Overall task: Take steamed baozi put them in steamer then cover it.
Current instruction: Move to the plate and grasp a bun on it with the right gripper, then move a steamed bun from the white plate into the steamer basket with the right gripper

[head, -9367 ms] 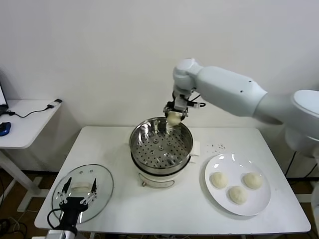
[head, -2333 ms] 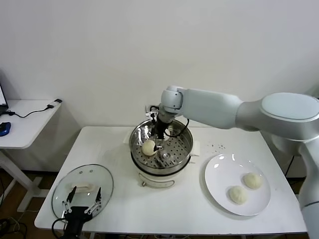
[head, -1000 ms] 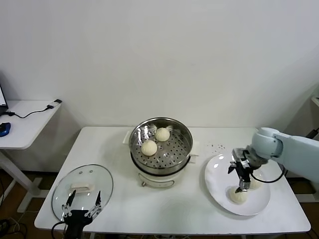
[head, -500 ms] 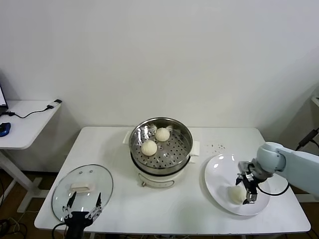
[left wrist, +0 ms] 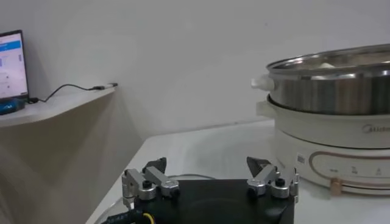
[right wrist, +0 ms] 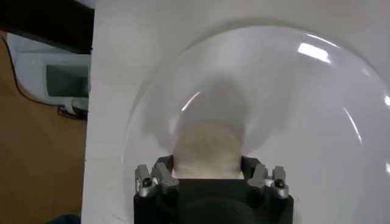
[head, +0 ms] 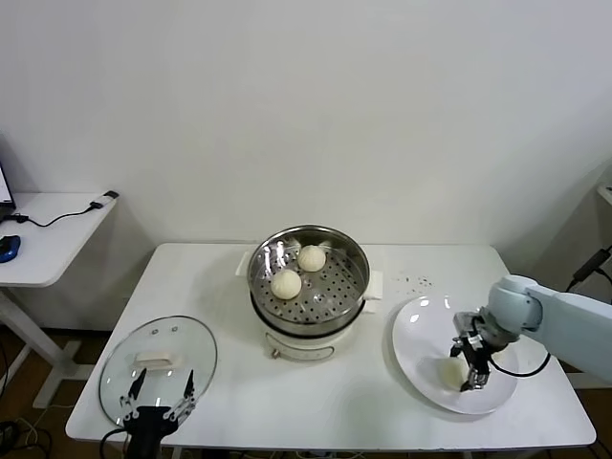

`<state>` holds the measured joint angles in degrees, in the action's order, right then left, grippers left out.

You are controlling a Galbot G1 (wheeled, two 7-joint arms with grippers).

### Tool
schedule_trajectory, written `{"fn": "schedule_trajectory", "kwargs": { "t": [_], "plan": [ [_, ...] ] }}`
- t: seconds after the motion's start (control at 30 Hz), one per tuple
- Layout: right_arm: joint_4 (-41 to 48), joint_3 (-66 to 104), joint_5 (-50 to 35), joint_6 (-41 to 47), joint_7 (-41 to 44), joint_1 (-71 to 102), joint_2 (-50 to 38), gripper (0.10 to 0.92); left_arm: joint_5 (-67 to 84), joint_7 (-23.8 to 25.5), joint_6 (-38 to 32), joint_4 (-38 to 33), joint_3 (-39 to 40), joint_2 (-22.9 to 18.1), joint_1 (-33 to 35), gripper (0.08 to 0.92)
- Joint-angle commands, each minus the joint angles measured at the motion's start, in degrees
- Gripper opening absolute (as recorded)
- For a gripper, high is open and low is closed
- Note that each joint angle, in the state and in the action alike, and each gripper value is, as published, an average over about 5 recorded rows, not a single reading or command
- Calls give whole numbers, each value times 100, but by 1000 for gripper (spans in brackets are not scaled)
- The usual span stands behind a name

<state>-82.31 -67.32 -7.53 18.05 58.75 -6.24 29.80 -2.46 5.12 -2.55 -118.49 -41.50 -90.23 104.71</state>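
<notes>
The steamer (head: 311, 319) stands at the table's centre with two baozi (head: 285, 283) (head: 311, 257) in its basket. My right gripper (head: 465, 367) is low over the white plate (head: 416, 330), its fingers closed on either side of a third baozi (head: 448, 371) that rests on the plate. The right wrist view shows this baozi (right wrist: 207, 149) filling the gap between the fingers (right wrist: 166, 176). The fourth baozi is hidden behind the right gripper. The cover (head: 158, 361) lies flat at the table's front left. My left gripper (head: 158, 406) is parked open at its near edge.
A white side desk (head: 48, 244) with a mouse (head: 8, 247) and a cable stands to the left of the table (head: 287, 402). The left wrist view shows the steamer (left wrist: 332, 91) and a laptop screen (left wrist: 12, 70).
Two baozi went into the steamer one after another. My right gripper returned to the plate, dropped lower and closed around a third baozi. The left arm stayed by the cover.
</notes>
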Motion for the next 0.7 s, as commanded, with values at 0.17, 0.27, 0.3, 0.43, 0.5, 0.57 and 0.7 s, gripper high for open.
{"fn": "schedule_trajectory", "kwargs": {
  "t": [0.17,0.27,0.3,0.43,0.5,0.57,0.7],
  "plan": [
    [133,-1214,546,-1712,303,-2097,434,694,-7,3,13,-8,23,8,1,823],
    [345,-1697,792,-2732,429,-3113,897,690,-13,2,22,-15,28,9,0,823],
    [403,-1828,825,-2998,459,-3433,1064,689,-16,1,26,-21,30,9,-1,823],
    [584,-2161,828,-4019,557,-4337,1731,694,-25,1,39,-34,29,8,-1,823],
    [625,-2127,838,-4380,603,-4511,2025,695,-31,1,45,-27,32,2,-9,823],
    [639,-2014,838,-4597,625,-4586,2296,695,-52,1,52,-24,44,-6,-18,823],
    [667,-1724,841,-4862,616,-4577,2953,695,-102,2,72,-41,80,-10,-15,823]
  ]
}}
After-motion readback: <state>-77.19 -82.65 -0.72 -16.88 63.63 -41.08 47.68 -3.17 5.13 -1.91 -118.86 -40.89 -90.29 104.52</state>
